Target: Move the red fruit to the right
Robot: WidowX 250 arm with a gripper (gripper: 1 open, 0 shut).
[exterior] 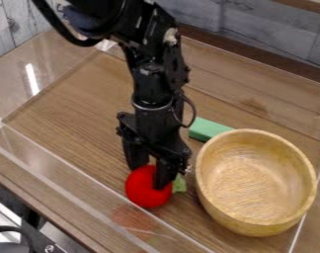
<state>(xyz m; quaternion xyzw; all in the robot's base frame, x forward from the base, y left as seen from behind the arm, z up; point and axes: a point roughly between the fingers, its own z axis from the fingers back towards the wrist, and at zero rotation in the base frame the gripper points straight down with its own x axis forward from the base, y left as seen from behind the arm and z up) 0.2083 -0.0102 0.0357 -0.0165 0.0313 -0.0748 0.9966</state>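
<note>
Red fruit (147,189) sitting low in the view, just left of the wooden bowl (257,182) as the camera sees it, its green tuft (179,184) pointing toward the bowl. Gripper (159,166) reaching down over the fruit's upper side, dark fingers overlapping the red skin. Whether it is grasping the fruit or merely straddling it, the view is not telling; the tips are partly lost against their own dark body.

Step in hand, by judgement: securing the grip. The rounded skin is likely to roll or squirt out if the fingers are pinching above its widest part, so the arm is best seating them low and even on both sides, closing gently, then testing with a small lift. The bowl is standing close on the right; a low sideways drag would probably be bumping it, so raising the fruit clear first seems wiser.

Pale green block (209,129) lying behind the bowl. Wooden table (56,113) running beneath everything, its grain showing. Grey plank-like wall (277,32) closing off the far side.
</note>
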